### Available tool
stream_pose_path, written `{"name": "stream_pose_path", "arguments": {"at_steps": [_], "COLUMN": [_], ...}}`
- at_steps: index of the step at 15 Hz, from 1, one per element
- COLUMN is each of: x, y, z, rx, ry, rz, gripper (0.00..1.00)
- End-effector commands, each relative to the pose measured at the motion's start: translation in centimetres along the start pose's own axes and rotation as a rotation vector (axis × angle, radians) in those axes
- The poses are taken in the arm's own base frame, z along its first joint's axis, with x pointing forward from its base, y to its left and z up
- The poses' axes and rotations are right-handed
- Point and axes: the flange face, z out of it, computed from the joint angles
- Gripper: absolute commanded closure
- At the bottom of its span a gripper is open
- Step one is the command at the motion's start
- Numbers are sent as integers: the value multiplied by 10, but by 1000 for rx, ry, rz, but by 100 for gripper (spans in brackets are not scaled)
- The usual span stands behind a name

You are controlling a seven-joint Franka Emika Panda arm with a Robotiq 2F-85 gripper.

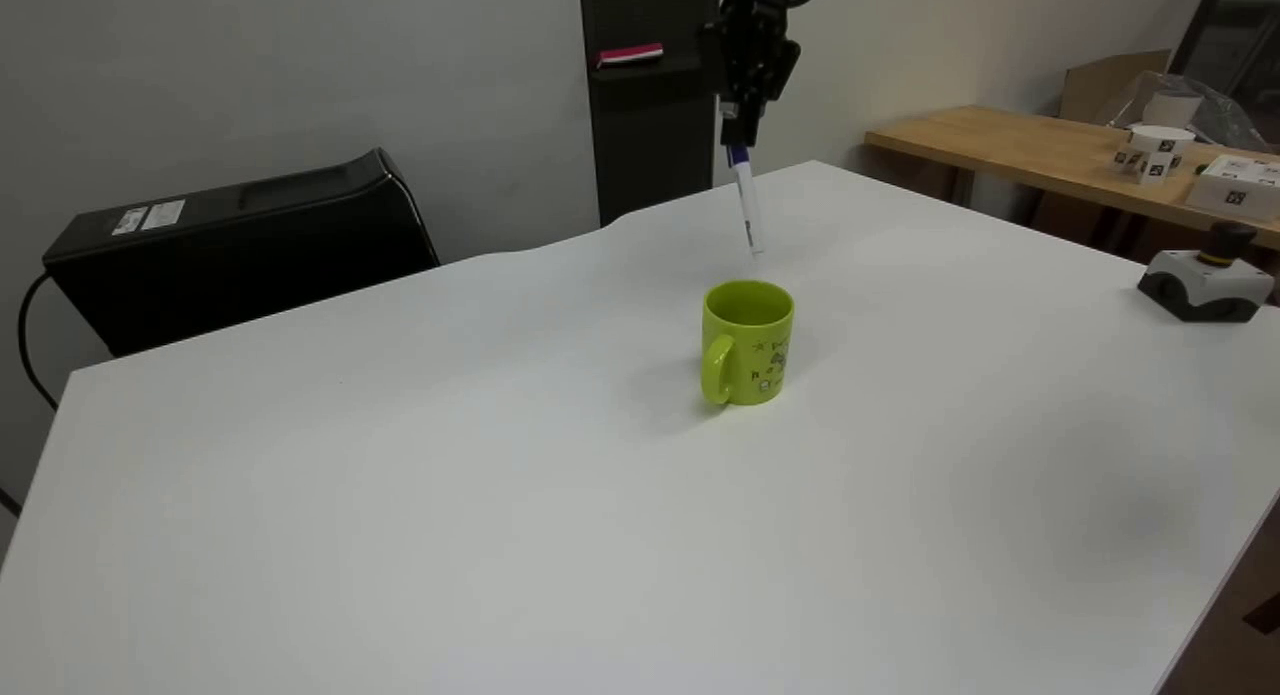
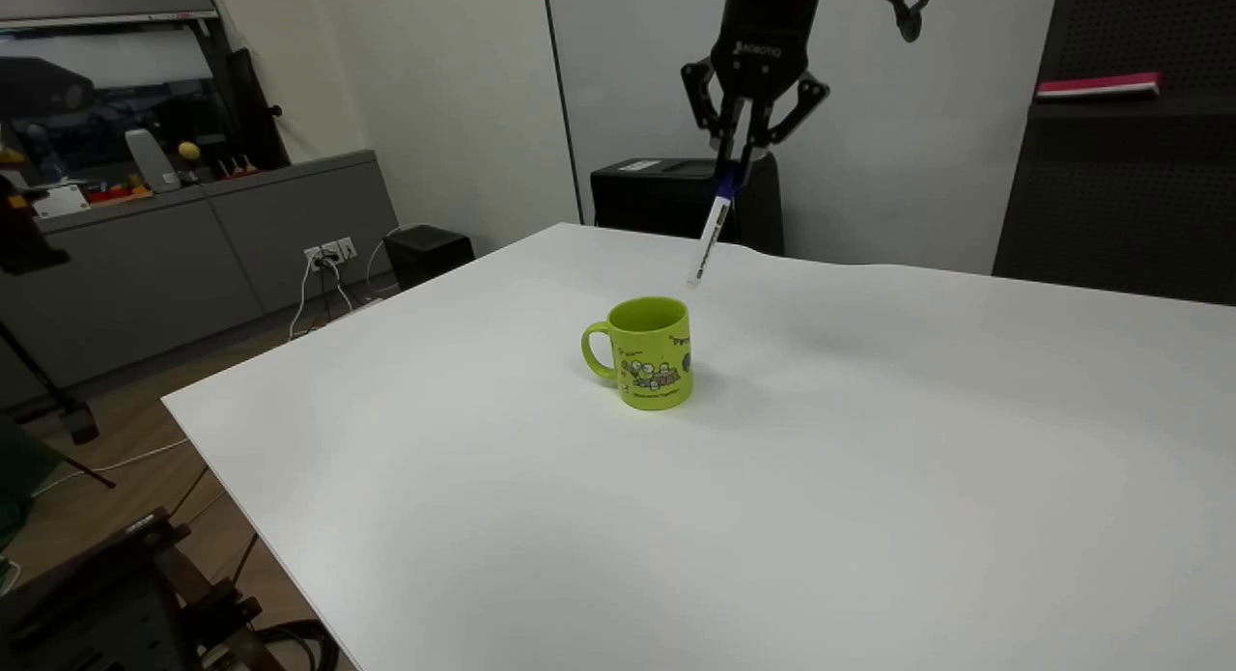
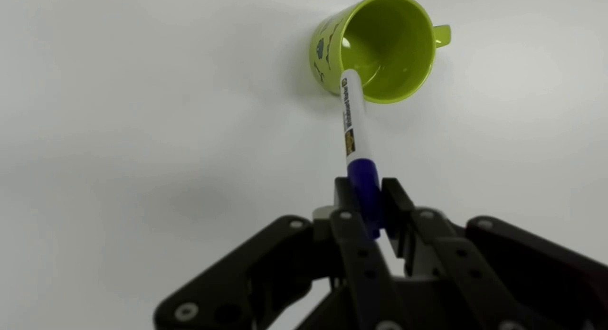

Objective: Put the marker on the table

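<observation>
Black hand (image 3: 366,197) pinches the marker (image 3: 356,121) by its blue end and holds it up above the white counter (image 2: 869,507), white end slanting down. In both exterior views, a green mug (image 2: 649,357) stands upright on the counter, on the marker's near side

Marker (image 3: 359,147) is held in the air by its dark blue cap end, clear of the table (image 1: 590,495); white barrel is tilted, free end pointed downward; dark print and a small brownish patch are seen along barrel in the wrist view; table is topped in plain smooth white, one edge seen slightly wavy in both exterior views
</observation>
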Motion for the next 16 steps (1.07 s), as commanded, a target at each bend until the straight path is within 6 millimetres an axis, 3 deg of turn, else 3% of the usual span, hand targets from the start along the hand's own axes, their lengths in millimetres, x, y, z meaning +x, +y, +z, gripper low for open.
{"name": "stream_pose_path", "arguments": {"at_steps": [1, 10, 16], "x": [5, -19, -33], "y": [-1, 54, 88], "z": [-25, -31, -2], "rx": [-31, -136, -152], "ry": [-5, -36, -58], "rz": [46, 98, 112], "gripper": [95, 95, 95]}}
